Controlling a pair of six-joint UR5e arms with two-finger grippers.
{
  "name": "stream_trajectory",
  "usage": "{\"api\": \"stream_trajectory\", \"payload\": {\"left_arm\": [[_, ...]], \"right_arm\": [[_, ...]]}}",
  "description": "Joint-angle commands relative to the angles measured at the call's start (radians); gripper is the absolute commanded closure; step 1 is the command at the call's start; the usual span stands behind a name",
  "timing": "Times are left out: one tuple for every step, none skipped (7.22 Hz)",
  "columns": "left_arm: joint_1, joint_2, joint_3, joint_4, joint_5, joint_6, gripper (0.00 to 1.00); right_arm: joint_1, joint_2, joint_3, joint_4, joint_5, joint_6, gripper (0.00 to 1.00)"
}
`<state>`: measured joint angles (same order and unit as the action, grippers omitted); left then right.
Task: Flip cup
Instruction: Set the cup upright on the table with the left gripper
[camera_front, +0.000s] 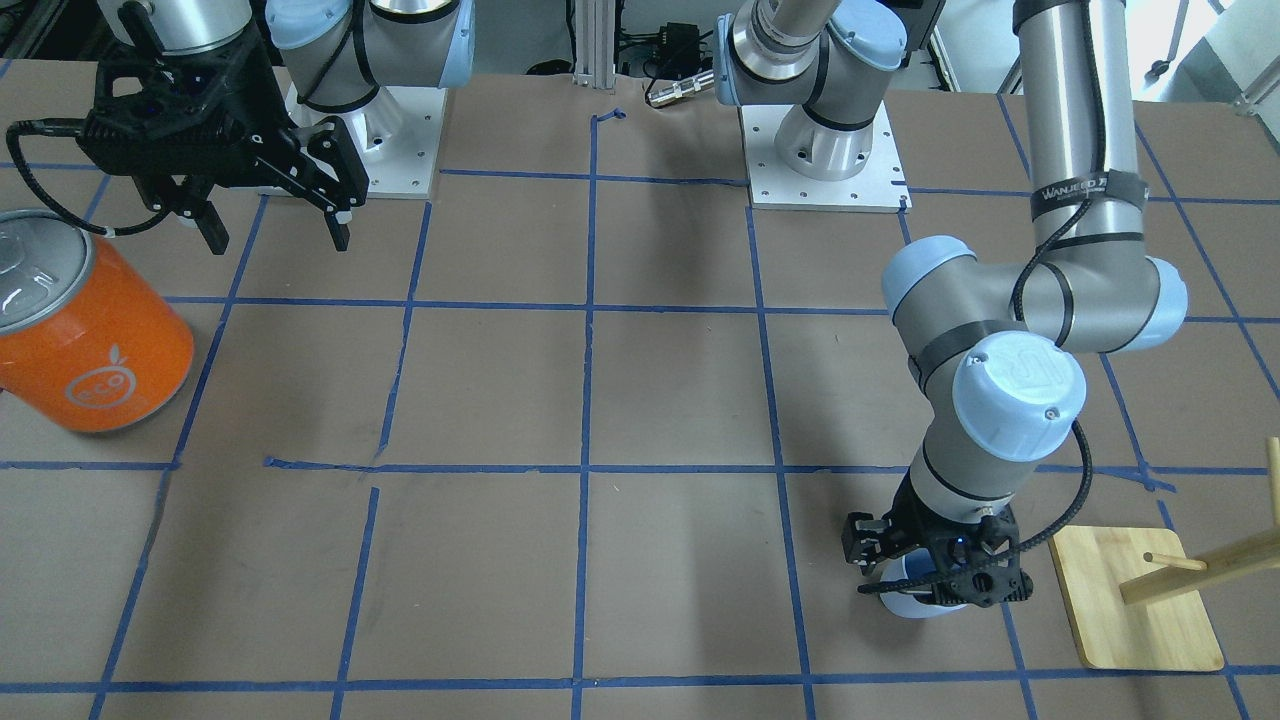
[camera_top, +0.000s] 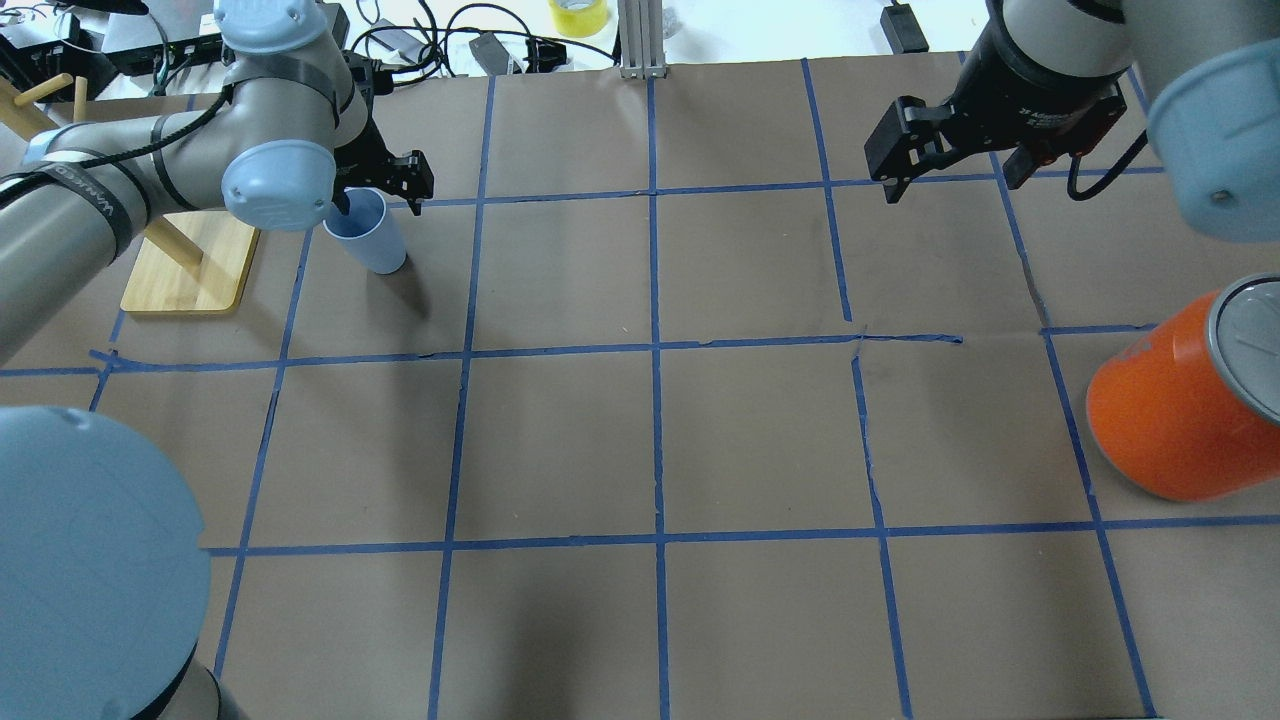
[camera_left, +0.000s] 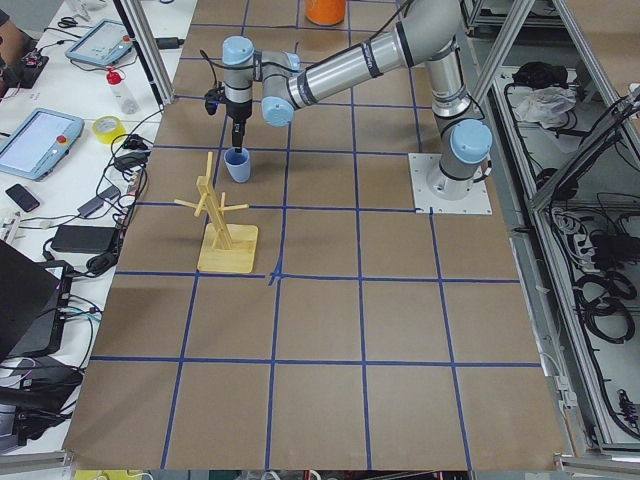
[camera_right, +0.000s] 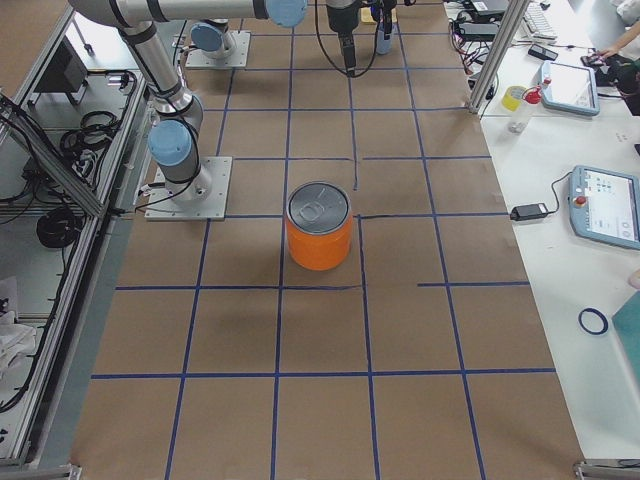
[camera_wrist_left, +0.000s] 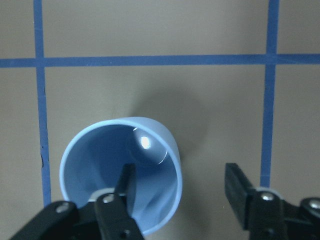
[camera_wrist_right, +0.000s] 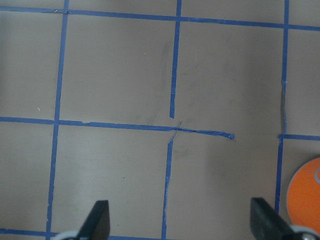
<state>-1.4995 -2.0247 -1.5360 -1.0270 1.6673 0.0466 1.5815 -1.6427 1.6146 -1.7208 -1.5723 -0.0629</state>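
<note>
Straddling the rim of the cup (camera_wrist_left: 150, 150), the left gripper (camera_wrist_left: 181, 176) has not clamped down.
The cup stands mouth up at the far left of the table (camera_top: 760, 440), just beside the base of the wooden rack (camera_top: 200, 280). The left gripper's jaws stand apart, one inside the cup and one outside, so nothing is gripped. The right gripper (camera_wrist_right: 181, 210), on the right near the orange can (camera_top: 1170, 420), is spread wide and empty. Thin plastic like this is probably light, gives under a hard squeeze and is smooth enough to slip. A firm but gentle pinch on the wall just below the rim looks the best hold for turning it over.
</note>
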Motion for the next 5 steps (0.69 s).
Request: {"api": "stream_trajectory", "payload": {"left_arm": [[-0.004,0.152,0.037,-0.266,0.000,-0.083,0.00],[-0.005,0.225,0.048,-0.365,-0.001,-0.085,0.00],[-0.007,0.295,0.048,-0.468,0.000,-0.090,0.00],[-0.007,0.358,0.046,-0.545,0.006,-0.097,0.00],[-0.013,0.395,0.033,-0.556,0.000,-0.097,0.00]], "right_arm": [[0.002,-0.002,0.005,0.000,-0.002,0.000,0.00],[0.002,-0.002,0.007,0.000,0.000,0.002,0.00],[0.000,-0.002,0.007,0.000,0.000,0.000,0.00],[0.000,-0.002,0.007,-0.002,0.000,0.000,0.00],[0.002,-0.002,0.007,-0.002,0.000,0.002,0.00]]}}
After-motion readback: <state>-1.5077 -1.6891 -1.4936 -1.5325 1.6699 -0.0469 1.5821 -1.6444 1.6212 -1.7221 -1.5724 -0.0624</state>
